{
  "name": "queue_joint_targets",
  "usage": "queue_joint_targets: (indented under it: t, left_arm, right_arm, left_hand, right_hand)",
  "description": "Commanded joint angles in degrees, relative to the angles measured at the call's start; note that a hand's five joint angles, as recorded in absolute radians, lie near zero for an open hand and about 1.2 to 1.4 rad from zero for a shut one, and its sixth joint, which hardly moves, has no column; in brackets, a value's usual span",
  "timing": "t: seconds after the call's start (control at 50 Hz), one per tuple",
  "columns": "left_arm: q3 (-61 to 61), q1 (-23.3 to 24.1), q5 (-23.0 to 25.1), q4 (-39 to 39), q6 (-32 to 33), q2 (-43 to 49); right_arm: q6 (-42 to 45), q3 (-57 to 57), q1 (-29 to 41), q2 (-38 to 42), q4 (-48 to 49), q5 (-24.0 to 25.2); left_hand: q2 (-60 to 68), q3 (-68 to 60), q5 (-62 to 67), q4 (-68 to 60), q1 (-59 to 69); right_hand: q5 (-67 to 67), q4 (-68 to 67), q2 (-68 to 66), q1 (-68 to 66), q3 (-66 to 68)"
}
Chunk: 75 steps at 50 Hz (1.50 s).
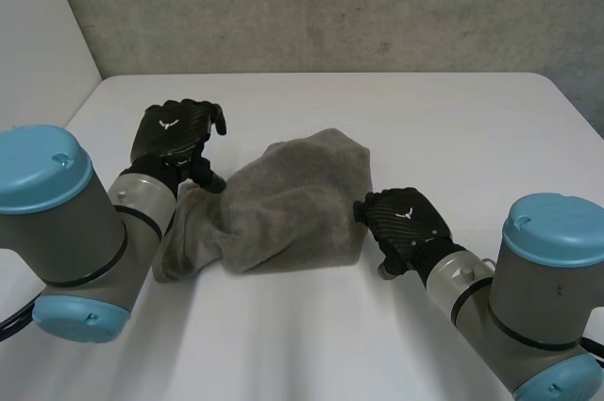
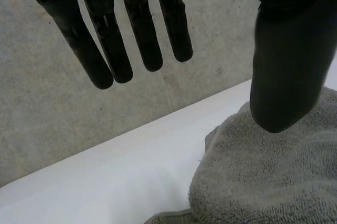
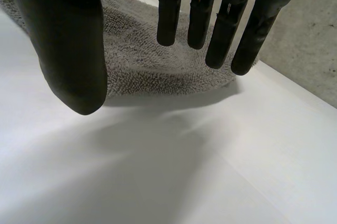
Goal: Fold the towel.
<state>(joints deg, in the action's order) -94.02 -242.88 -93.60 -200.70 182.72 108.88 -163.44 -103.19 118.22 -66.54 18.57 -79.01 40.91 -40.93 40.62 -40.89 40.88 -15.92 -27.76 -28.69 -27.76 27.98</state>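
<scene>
wall [image 1: 330, 5]: rough grey concrete | table [image 1: 311, 99]: white, matte | left side: pale panel [image 1: 38, 33], possibly a second wall

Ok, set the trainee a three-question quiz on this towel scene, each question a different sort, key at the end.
1. True or false: the left hand is pinching the towel.
2. The towel is: A spread flat; B loosely bunched; C rolled into a tight tube.
3. Fill in: the right hand, beside the towel's near corner, holds nothing and its fingers are ____.
Key: 1 false, its fingers are half curled and apart from the thumb; 2 B; 3 partly curled.
</scene>
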Motion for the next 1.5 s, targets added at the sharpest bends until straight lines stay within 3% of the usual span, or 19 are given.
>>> queue_joint_targets:
  t: [0.02, 0.3, 0.34, 0.38, 0.5, 0.6, 0.74, 0.88, 1.0, 1.06, 1.1, 1.12, 1.14, 1.16, 1.18, 1.2, 1.24, 1.28, 1.5]
  left_arm:
    - [4.55, 2.24, -2.55, 1.11, -4.66, 2.22]
    - [4.02, 1.89, -0.8, 4.8, -4.57, -0.16]
    - [3.76, 1.45, -0.18, 5.5, -4.57, -0.6]
    - [2.19, 0.66, 0.52, 6.38, -4.48, -1.56]
    - [-0.55, -1.19, 2.28, 6.29, -4.22, -2.71]
    - [-3.18, -3.47, 4.83, 5.85, -0.98, -2.01]
    - [-3.45, -3.56, 5.18, 2.87, 4.38, 2.9]
    - [-2.57, -3.39, 5.36, 2.42, 9.31, 8.62]
    - [-1.51, -2.59, 5.36, 2.86, 10.37, 11.36]
    - [-1.34, -2.51, 5.36, 3.04, 10.55, 11.88]
    - [-1.16, -2.33, 5.27, 3.13, 10.37, 11.71]
    - [-1.16, -2.33, 5.27, 3.13, 10.37, 11.71]
    - [-1.16, -2.07, 5.27, 3.13, 10.29, 11.27]
    - [-1.07, -1.54, 5.18, 3.13, 10.28, 10.83]
    - [-1.07, -1.54, 5.18, 3.13, 10.28, 10.83]
    - [-0.99, -1.02, 5.27, 3.21, 10.37, 10.48]
    - [-0.99, -0.48, 5.27, 3.21, 10.37, 9.95]
    - [-0.99, 0.22, 5.18, 3.21, 10.02, 6.72]
    - [-2.3, 2.41, 5.01, 3.13, 9.14, -4.71]
  right_arm:
    - [0.58, -1.14, 2.36, -2.98, -2.4, -6.59]
    - [0.23, 0.71, 0.6, -3.51, -2.58, -3.08]
    - [0.23, 1.32, -0.45, -3.68, -2.66, -2.38]
    - [0.23, 3.86, -2.2, -3.86, -2.93, -0.19]
    - [0.14, 10.46, -2.91, -3.07, -5.39, 4.13]
    - [-2.92, 22.47, -2.83, 4.64, -8.54, 7.2]
    - [-4.52, 34.95, -2.38, 16.15, -12.58, 7.29]
    - [-3.99, 45.69, -1.86, 27.68, -14.18, 6.15]
    - [-2.41, 49.84, -1.77, 32.09, -14.09, 5.45]
    - [-1.35, 51.86, -1.51, 34.55, -14.18, 5.45]
    - [-0.74, 53.52, -1.24, 36.13, -14.53, 5.53]
    - [-0.74, 53.53, -1.24, 36.13, -14.53, 5.53]
    - [-0.65, 54.22, -1.07, 36.57, -14.62, 5.62]
    - [-0.65, 54.49, -0.89, 36.31, -14.79, 5.62]
    - [-0.65, 54.5, -0.89, 36.31, -14.79, 5.62]
    - [-0.65, 54.06, -0.89, 35.35, -14.88, 5.62]
    - [-1.26, 53.26, -0.98, 33.5, -14.53, 5.97]
    - [-1.35, 50.38, -1.5, 26.42, -14.01, 5.97]
    - [0.05, 33.34, -4.05, 2.5, -14.6, 6.94]
  left_hand:
    - [2.61, -2.59, -7.1, -2.63, 2.64]
    - [-2.6, 2.63, -12.31, 2.58, -2.58]
    - [-8.32, 8.35, -18.03, 8.3, -8.3]
    - [-30.57, 30.6, -40.28, 30.55, -30.55]
    - [-30.69, 30.72, -40.4, 30.67, -30.67]
    - [-30.19, 30.22, -39.9, 30.17, -30.17]
    - [-29.35, 29.38, -39.06, 29.33, -29.33]
    - [-27.17, 27.19, -36.88, 27.15, -27.14]
    - [-20.94, 20.96, -30.65, 20.92, -20.91]
    - [-10.51, 10.54, -20.22, 10.49, -10.48]
    - [7.21, -7.18, -2.5, -7.23, 7.23]
    - [7.32, -7.29, -2.39, -7.34, 7.35]
    - [16.15, -16.12, 6.44, -16.17, 16.17]
    - [20.9, -20.87, 11.19, -20.92, 20.92]
    - [20.95, -20.92, 11.24, -20.97, 20.97]
    - [24.45, -24.42, 14.73, -24.46, 24.47]
    - [31.38, -31.35, 21.67, -31.4, 31.4]
    - [39.07, -39.04, 29.36, -39.09, 39.09]
    - [39.09, -39.07, 29.38, -39.11, 39.12]
  right_hand:
    - [15.92, 17.76, 18.69, 17.76, -17.98]
    - [15.92, 17.76, 18.69, 17.76, -17.98]
    - [15.92, 17.76, 18.69, 17.76, -17.98]
    - [15.92, 17.76, 18.69, 17.76, -17.98]
    - [15.92, 17.76, 18.69, 17.76, -17.98]
    - [15.92, 17.76, 18.69, 17.76, -17.98]
    - [15.84, 17.68, 18.61, 17.68, -17.9]
    - [14.66, 16.5, 17.43, 16.51, -16.72]
    - [11.46, 13.3, 14.23, 13.31, -13.52]
    - [1.54, 3.38, 4.31, 3.38, -3.6]
    - [-15.18, -13.34, -12.42, -13.34, 13.13]
    - [-15.28, -13.44, -12.51, -13.44, 13.22]
    - [-28.77, -26.93, -26.0, -26.93, 26.71]
    - [-42.56, -40.72, -39.79, -40.72, 40.5]
    - [-42.7, -40.86, -39.93, -40.86, 40.64]
    - [-53.96, -52.13, -51.2, -52.12, 51.91]
    - [-54.08, -52.24, -51.31, -52.24, 52.02]
    - [-54.08, -52.24, -51.31, -52.24, 52.02]
    - [-54.08, -52.24, -51.31, -52.24, 52.02]
